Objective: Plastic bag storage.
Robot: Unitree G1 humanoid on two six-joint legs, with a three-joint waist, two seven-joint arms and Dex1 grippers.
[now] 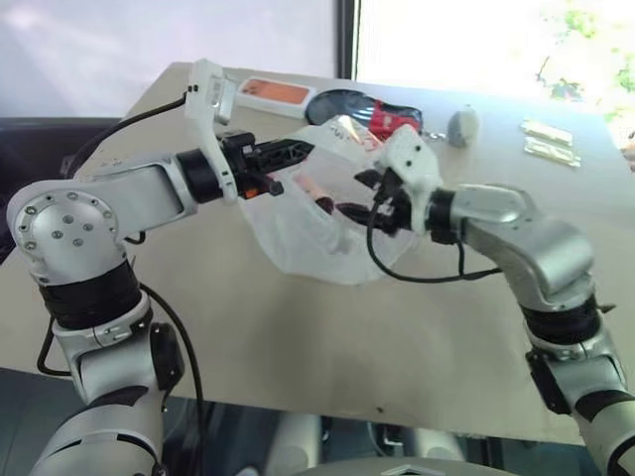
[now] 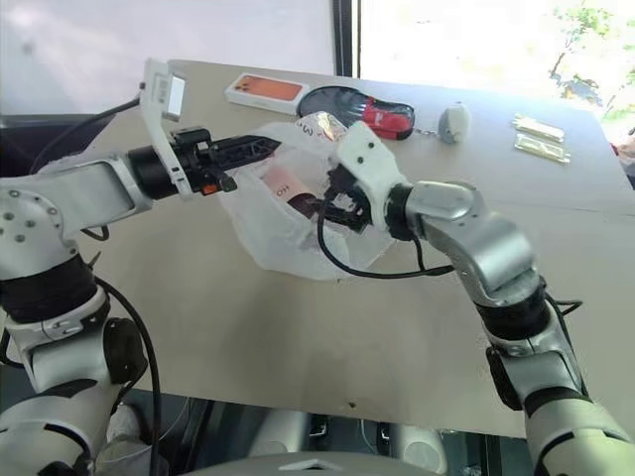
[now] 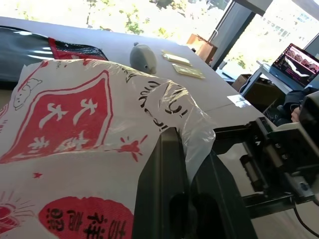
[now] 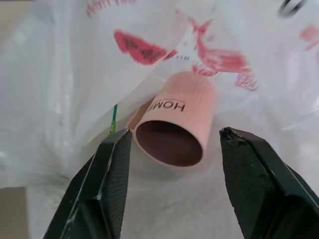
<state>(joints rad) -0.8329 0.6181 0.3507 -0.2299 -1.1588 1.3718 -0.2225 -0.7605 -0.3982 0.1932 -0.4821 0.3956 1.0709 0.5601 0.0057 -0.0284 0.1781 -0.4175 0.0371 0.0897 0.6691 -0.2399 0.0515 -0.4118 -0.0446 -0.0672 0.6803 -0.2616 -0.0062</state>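
a beige table [image 1: 298, 337] carries an orange-and-white box [image 1: 273, 92], a dark pouch with red [image 1: 362, 107], a grey rounded object [image 1: 462, 126], two pale packets [image 1: 548, 141], and the plastic bag's [image 1: 317, 233] lower end.

A: What do the arms look like?
B: Silver-grey rounded shells with black bands at the joints; the left shoulder cap carries a ring of small screws.
A: Cables?
B: Black ones loop beside each forearm.
A: And the ends?
B: White wrist brackets, then each end effector, left [image 1: 298, 151] and right [image 4: 172, 149], has two black fingers with ribbed pads.
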